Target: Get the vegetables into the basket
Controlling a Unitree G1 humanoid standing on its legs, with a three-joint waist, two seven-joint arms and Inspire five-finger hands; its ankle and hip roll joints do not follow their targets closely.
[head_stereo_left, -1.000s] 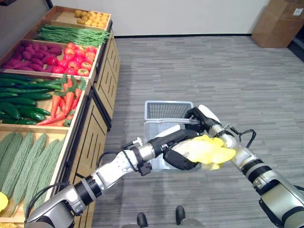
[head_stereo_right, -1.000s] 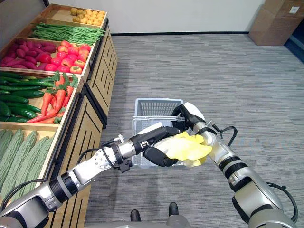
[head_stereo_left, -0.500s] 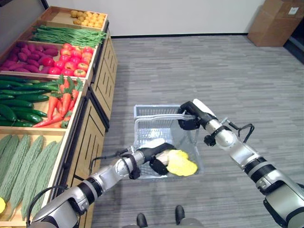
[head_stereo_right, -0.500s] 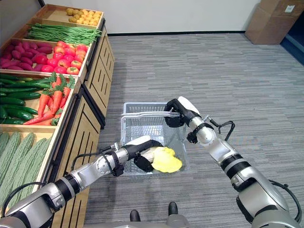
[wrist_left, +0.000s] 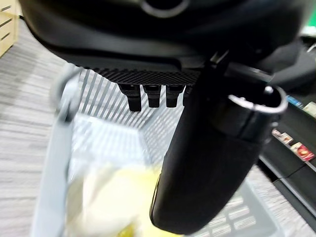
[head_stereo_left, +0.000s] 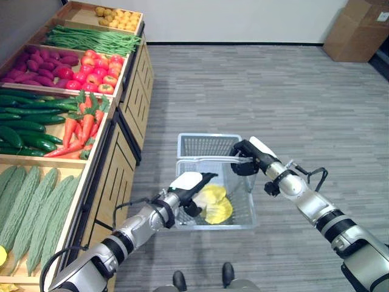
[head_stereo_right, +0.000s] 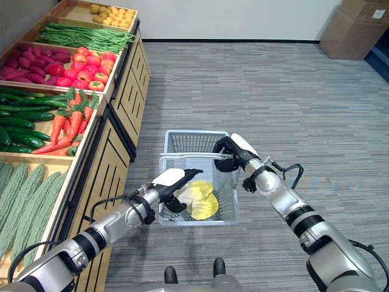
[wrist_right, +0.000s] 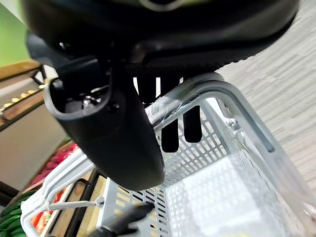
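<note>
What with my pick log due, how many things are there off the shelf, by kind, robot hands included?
Basket: 1
Yellow vegetable in the basket: 1
Cardboard box: 1
Hands: 2, left hand and right hand
Total: 5

— Where does the basket sit?
— The pale grey plastic wire-mesh basket [head_stereo_left: 209, 145] hangs upright from the right hand above the grey floor beside the wooden produce stand, its thin handle raised across the top.
— And the vegetable?
— A pale yellow, crinkly-leafed cabbage-like vegetable [head_stereo_left: 215, 205] lies on the basket's bottom, toward the near end, with whitish ribs on one side.
— Is it inside entirely?
— Yes, it rests below the rim, within the mesh walls. In the left wrist view it shows as a blurred yellow mass [wrist_left: 111, 197] on the basket floor.
</note>
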